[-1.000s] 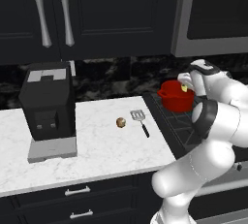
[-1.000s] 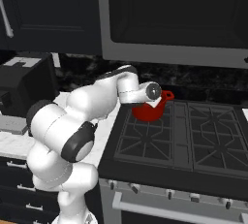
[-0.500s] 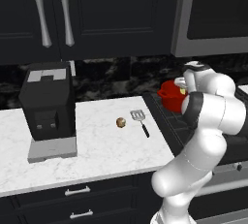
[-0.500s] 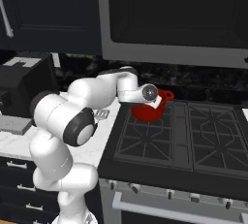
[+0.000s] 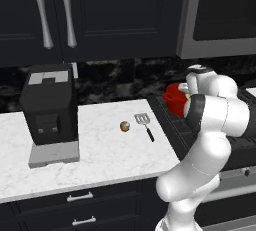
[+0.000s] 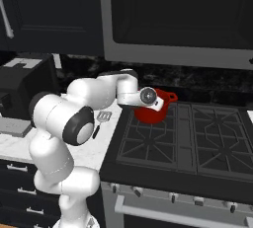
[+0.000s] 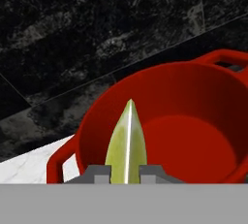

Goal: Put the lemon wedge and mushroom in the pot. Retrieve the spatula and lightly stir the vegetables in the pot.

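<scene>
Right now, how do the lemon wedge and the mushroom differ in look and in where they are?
The lemon wedge is a yellow-green pointed sliver; the mushroom is a round tan-brown ball. The wedge is gripped in the shut hand, over the red pot; the mushroom lies free on the white counter beside the spatula. Neither is in the pot yet.

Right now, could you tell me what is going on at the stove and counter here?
The robot arm's claw is shut on the lemon wedge and holds it over the open red pot, which sits on the stove. The wedge is not in the pot yet. The mushroom and the spatula lie side by side on the white counter, untouched, to the right of a black coffee machine.
</scene>
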Tool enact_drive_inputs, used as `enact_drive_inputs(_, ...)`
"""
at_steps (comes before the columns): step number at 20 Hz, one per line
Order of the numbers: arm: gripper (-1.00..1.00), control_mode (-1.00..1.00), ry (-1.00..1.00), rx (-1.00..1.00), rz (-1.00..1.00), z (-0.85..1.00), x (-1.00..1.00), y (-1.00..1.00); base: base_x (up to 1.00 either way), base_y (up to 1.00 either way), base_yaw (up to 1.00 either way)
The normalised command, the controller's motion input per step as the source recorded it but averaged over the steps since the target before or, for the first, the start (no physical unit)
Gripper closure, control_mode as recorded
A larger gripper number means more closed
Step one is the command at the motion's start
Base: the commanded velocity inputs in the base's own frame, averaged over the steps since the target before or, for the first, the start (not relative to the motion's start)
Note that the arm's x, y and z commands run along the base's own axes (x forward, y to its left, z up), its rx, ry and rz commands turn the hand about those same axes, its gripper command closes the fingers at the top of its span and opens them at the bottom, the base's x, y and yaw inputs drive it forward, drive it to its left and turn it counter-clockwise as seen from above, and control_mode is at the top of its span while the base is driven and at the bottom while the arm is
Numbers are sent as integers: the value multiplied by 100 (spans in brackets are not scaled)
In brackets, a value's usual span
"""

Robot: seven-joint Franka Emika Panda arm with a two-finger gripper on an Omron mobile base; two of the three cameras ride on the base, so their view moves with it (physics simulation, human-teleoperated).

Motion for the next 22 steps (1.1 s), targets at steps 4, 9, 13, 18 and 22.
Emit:
enact_drive_inputs(4, 100, -100, -2, -3, 0, 0, 4, 0, 0, 0, 0)
enact_drive_inputs(9, 100, -100, 0, -1, 0, 0, 19, 0, 0, 0, 0)
enact_drive_inputs(13, 100, -100, 0, -3, 0, -1, 11, 0, 0, 0, 0)
enact_drive_inputs(18, -100, -100, 0, -4, -1, -1, 14, 0, 0, 0, 0)
enact_drive_inputs(22, -100, -100, -4, -3, 0, 0, -1, 0, 0, 0, 0)
